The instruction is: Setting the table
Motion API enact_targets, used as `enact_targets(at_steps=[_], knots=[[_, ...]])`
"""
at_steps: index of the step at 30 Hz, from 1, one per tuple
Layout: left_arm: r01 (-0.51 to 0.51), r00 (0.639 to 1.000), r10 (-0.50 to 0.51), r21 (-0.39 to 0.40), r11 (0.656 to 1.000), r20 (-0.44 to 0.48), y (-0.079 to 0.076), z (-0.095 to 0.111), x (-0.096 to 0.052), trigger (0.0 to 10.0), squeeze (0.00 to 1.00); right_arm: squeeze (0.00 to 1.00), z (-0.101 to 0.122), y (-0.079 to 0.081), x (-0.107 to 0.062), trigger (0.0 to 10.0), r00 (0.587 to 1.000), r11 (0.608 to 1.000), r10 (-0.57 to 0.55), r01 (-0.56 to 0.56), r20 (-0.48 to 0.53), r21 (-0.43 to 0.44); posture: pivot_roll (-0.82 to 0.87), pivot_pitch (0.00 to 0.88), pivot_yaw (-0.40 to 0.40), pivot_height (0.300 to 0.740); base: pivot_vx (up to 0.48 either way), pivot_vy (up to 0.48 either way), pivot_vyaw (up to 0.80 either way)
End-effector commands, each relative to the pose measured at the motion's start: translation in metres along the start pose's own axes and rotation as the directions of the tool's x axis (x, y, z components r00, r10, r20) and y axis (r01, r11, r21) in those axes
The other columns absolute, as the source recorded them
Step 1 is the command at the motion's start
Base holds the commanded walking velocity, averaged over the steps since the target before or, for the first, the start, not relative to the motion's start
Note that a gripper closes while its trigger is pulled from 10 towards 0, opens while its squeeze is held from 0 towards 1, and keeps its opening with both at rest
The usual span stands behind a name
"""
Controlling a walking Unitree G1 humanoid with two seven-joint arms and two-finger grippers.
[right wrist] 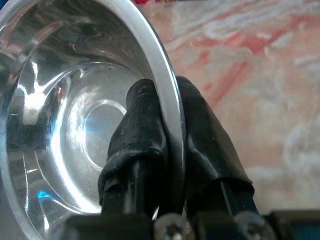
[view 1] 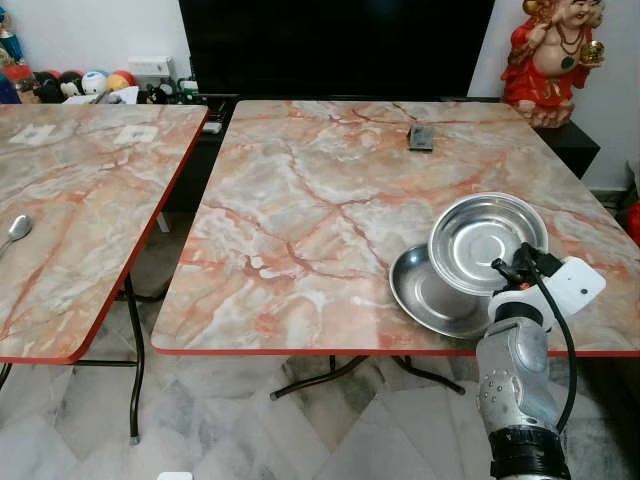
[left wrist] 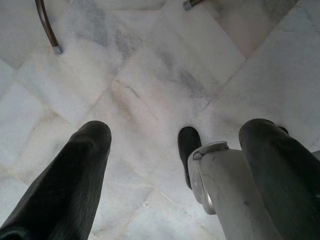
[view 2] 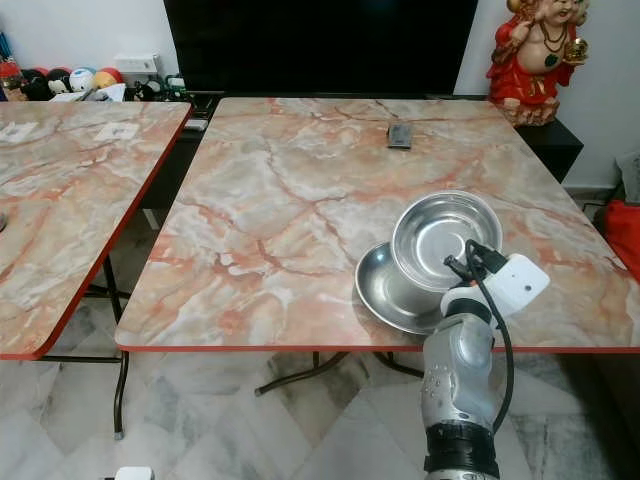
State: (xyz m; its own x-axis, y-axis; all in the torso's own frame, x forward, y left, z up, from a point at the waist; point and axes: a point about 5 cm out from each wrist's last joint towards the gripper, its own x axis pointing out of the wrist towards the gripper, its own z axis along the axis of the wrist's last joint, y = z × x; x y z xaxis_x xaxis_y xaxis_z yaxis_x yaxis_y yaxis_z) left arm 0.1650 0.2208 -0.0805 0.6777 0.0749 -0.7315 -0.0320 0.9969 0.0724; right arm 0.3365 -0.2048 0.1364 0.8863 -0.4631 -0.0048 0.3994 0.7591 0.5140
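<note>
Top steel bowl [view 1: 487, 240] up off the table [view 1: 300, 200] and tilted, over near the front right corner. Rim pinched between the two black fingers [right wrist: 140, 115] of the right gripper [view 1: 510, 265], one inside the bowl and one outside, squeezed tight on that thin metal edge. Directly underneath, a second steel bowl [view 1: 430, 295] lying flat on the marble-pattern top, partly hidden by the lifted one. Couldn't tell whether touching at the low side or just clear.

Looked like bringing the top bowl over the lower one to stack it there. Tips for doing that bit well:

- Well clear of the lower bowl until lined up above it. Otherwise a good chance of dragging the bottom one toward the table's front edge just beside it.
- Firm pinch the whole way. Slick rim, all the weight hanging off one side, so probably keen to swivel in the grip.
- Slow carry, levelled out before touchdown, set flat in the lower bowl, and no letting go until fully resting.

Further out: a small dark remote-like thing [view 1: 421, 137] toward the far side, a red figurine [view 1: 552, 55] past the far right corner, and a second table [view 1: 80, 200] to the left with a spoon [view 1: 15, 232] on it.

Left gripper [left wrist: 177, 135] hanging idle over the marble floor [left wrist: 150, 75], fingers spread wide with nothing between.
</note>
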Motion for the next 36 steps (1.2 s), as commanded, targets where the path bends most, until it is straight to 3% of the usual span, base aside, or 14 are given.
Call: enact_targets(at_steps=[1,6,12,31,32,36], knots=[[0.0,1.0,0.0,0.002,1.0,-0.031,0.001,-0.006,-0.002,10.0,0.0,0.0,-0.001,0.002,0.001,10.0,1.0,1.0,-0.014,0.015,-0.02,0.027,0.0,0.074,-0.001,0.74,0.0,0.0,0.0],[0.008,0.999,-0.007,0.016,1.0,-0.034,0.002,-0.005,-0.001,10.0,0.0,0.0,-0.013,-0.001,0.001,10.0,0.993,0.998,-0.045,0.049,-0.113,0.03,0.0,0.074,0.003,0.74,0.0,0.0,0.0],[0.009,0.999,-0.008,0.017,1.0,-0.037,0.002,-0.006,-0.002,10.0,0.0,0.0,-0.015,0.0,0.002,10.0,0.989,0.995,-0.061,0.072,-0.136,0.076,0.0,0.076,0.005,0.74,0.0,0.0,0.0],[0.004,0.999,-0.004,0.013,1.0,-0.044,0.002,-0.007,-0.002,10.0,0.0,0.0,-0.026,0.004,0.004,10.0,0.976,0.998,-0.05,0.059,-0.211,0.033,0.01,0.084,0.008,0.74,0.0,0.0,0.0],[0.003,0.999,-0.002,0.011,1.0,-0.045,0.003,-0.008,-0.002,10.0,0.0,0.16,-0.026,0.004,0.005,10.0,0.976,0.998,-0.048,0.056,-0.213,0.033,0.01,0.088,0.008,0.74,0.0,0.0,0.0],[0.0,0.999,0.001,0.011,1.0,-0.047,0.004,-0.009,-0.003,10.0,0.0,0.14,-0.027,0.005,0.006,10.0,0.975,0.998,-0.046,0.055,-0.217,0.033,0.01,0.088,0.008,0.74,0.0,0.0,0.0]])
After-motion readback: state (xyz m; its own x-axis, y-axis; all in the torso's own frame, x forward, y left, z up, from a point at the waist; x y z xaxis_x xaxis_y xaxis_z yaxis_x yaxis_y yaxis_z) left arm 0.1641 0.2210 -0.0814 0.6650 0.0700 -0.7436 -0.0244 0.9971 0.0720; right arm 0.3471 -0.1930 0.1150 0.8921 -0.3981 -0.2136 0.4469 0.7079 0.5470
